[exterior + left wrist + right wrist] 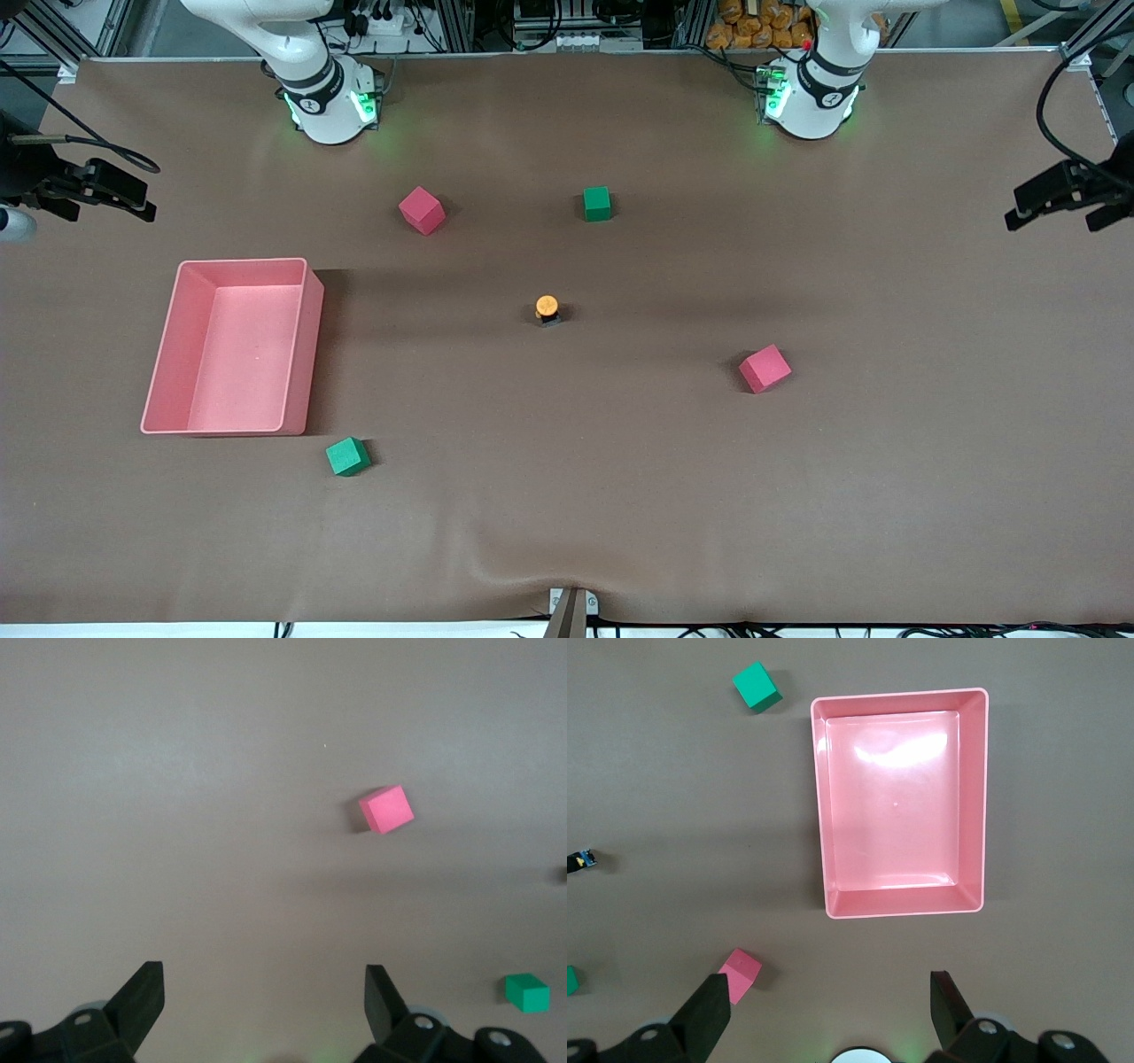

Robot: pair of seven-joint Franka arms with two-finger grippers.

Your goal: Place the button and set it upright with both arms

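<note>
The button (pixel 547 308) stands upright at the middle of the table, orange cap on top of its dark body. It shows small at the edge of the right wrist view (pixel 580 860). Both arms wait raised; their bases and grippers, the left arm's (pixel 811 97) and the right arm's (pixel 328 102), show in the front view. My left gripper (pixel 264 981) is open and empty, high over bare table near a red cube (pixel 386 809). My right gripper (pixel 831 988) is open and empty, high over the table beside the pink bin (pixel 970 797).
The pink bin (pixel 301 346) lies toward the right arm's end. Red cubes (pixel 421 210) (pixel 765 368) and green cubes (pixel 597 203) (pixel 347 456) are scattered round the button. Black grippers hang at both table ends.
</note>
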